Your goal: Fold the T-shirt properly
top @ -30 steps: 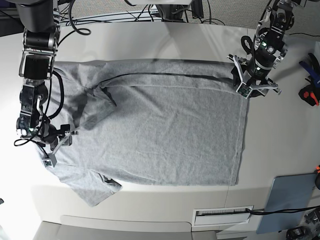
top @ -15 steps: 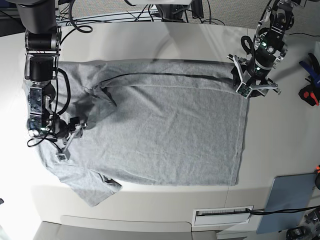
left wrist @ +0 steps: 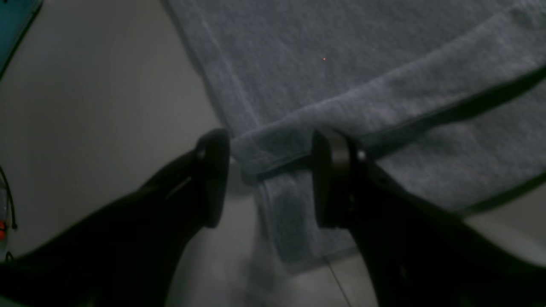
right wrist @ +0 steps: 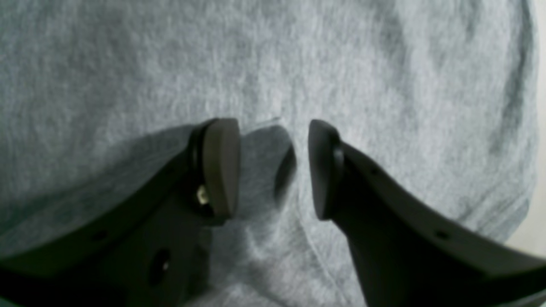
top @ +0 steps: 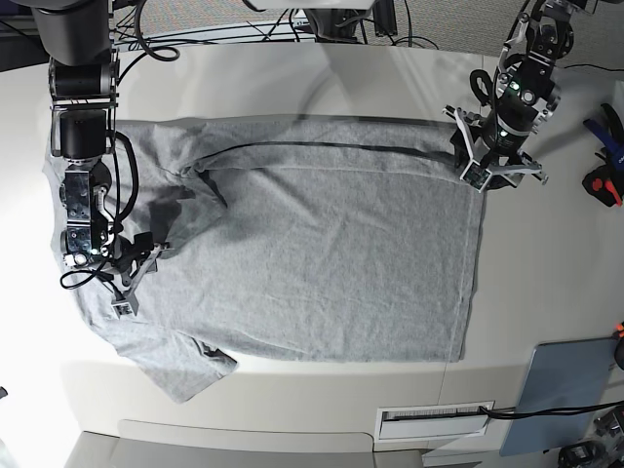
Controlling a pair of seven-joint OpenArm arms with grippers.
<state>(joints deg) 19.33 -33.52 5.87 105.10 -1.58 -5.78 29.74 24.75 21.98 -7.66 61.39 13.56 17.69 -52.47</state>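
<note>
The grey T-shirt (top: 322,253) lies spread on the white table (top: 546,263), with a folded edge running along its far side and one sleeve hanging off the near left. My left gripper (top: 502,175) stands open at the shirt's far right corner. In the left wrist view its fingers (left wrist: 213,179) straddle the folded hem corner (left wrist: 273,153). My right gripper (top: 136,278) hovers just above the shirt's left side, near the sleeve. In the right wrist view the right gripper (right wrist: 273,168) is open, its pads (right wrist: 219,166) just above the T-shirt (right wrist: 273,64).
A blue-grey pad (top: 570,390) lies at the near right corner. Red-handled tools (top: 604,183) sit at the right edge. Cables (top: 292,24) run along the back. A white labelled slot (top: 434,421) sits in the table's front edge.
My right gripper has moved from the shirt's left edge inward over the cloth, and its jaws have narrowed a little. The left arm has not moved.
</note>
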